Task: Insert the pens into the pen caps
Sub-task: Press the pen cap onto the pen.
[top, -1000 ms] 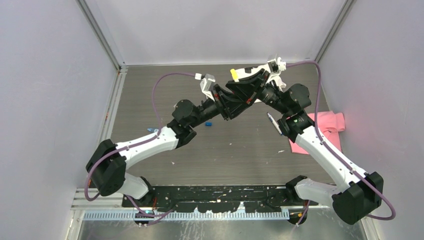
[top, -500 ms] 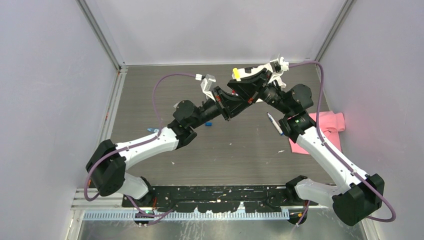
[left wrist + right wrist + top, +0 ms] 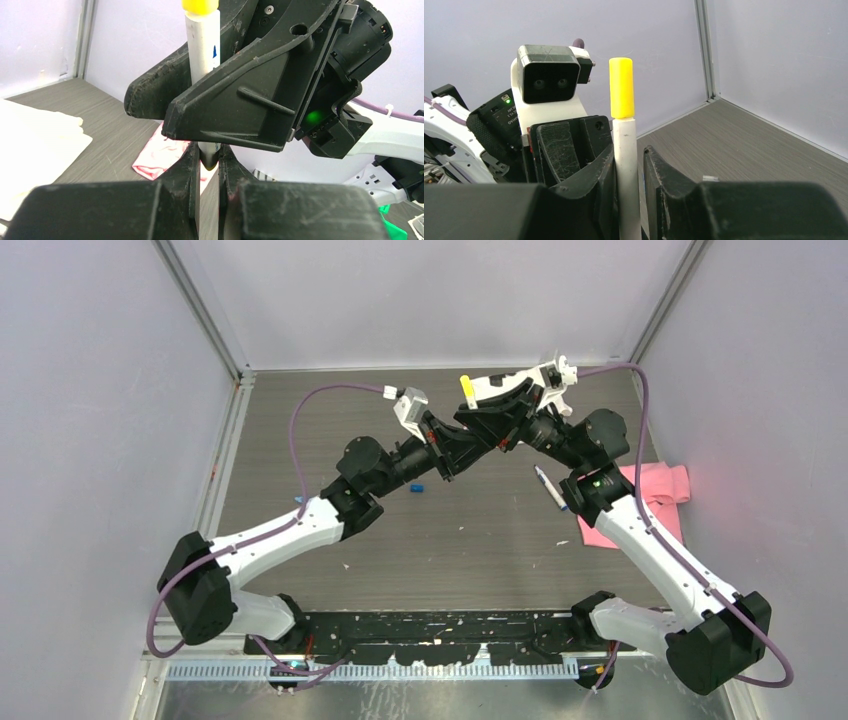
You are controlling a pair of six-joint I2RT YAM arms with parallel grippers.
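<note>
A white pen (image 3: 626, 165) with a yellow pen cap (image 3: 621, 87) on its upper end is held in the air between both arms. My left gripper (image 3: 210, 150) is shut on the pen's dark pointed lower end. My right gripper (image 3: 628, 155) surrounds the barrel (image 3: 202, 45). Its left finger touches the barrel and a thin gap shows at the right finger. From above, the yellow cap (image 3: 466, 390) sits where the left gripper (image 3: 470, 430) and right gripper (image 3: 478, 410) meet. Another pen (image 3: 547, 487), a blue cap (image 3: 417, 486) and a light blue cap (image 3: 300, 499) lie on the table.
A pink cloth (image 3: 660, 485) lies at the table's right side, and also shows below the grippers as the pink cloth (image 3: 157, 157). A white cloth (image 3: 30, 135) lies at the left in the left wrist view. Walls close the table's left, right and back.
The left arm's shoulder and elbow have swung to the left. The capped pen has shifted slightly left. The two grippers remain together at the back centre.
</note>
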